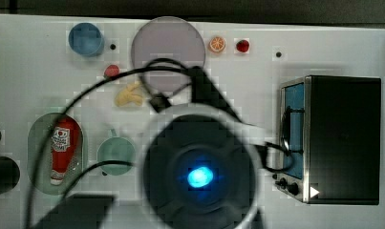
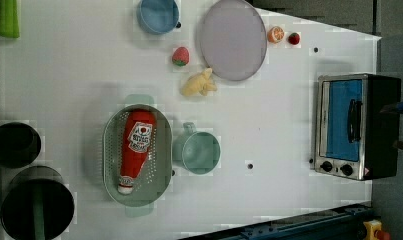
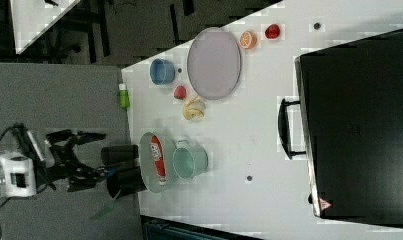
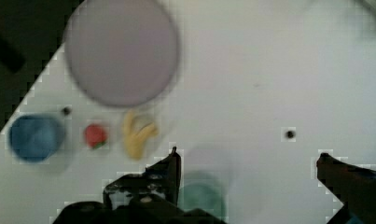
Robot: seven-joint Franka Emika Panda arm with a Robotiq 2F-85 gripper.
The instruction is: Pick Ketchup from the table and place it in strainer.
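In the strainer (image 2: 161,150) on the tabletop (image 2: 269,130): ketchup (image 2: 135,149) lying flat, cap toward the left view's bottom; gripper (image 4: 246,161) spread wide, empty, w/ nothing between fingers.

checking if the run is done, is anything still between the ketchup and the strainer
Nothing visible: the ketchup already lies inside the strainer, cap toward the left view's bottom. The gripper is open and holds nothing.

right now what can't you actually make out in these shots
- Top view: the arm's round housing covers the middle of the table.
- Wrist view: the gripper stands open, and one finger hides part of the cup below.
- Left view: the ketchup lies in the strainer, but its label print is too small to read.
- Right view: the oven's door is hidden behind its black top.
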